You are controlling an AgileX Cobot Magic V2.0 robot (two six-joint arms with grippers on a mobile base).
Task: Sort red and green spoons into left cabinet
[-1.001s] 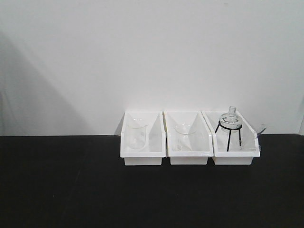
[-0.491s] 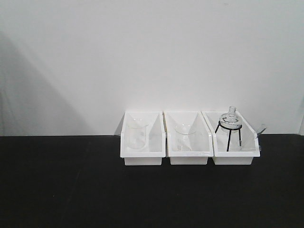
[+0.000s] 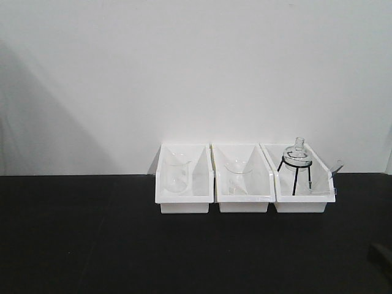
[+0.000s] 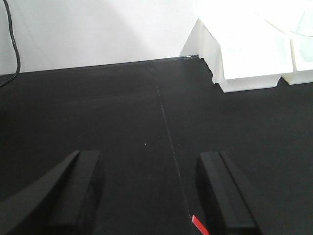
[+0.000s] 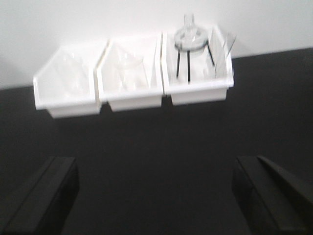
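Hovering left gripper [image 4: 146,169]: spread, empty, readied above bench [image 4: 122,107].
Right gripper [image 5: 154,171]: spread, empty, aimed toward 3 white bins [image 5: 129,101].

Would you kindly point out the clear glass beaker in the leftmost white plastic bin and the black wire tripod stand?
Clear glass beaker [image 3: 176,176]: front-facing view, on its side wall.
Black wire tripod stand [image 3: 294,180]: front-facing view, on its middle leg.

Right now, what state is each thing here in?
Left white plastic bin: holds upright clear glass beaker.
Middle white bin: holds second clear beaker.
Right white bin: holds round glass flask on black tripod.
Left gripper: jaws open, empty.
Right gripper: jaws open, empty.
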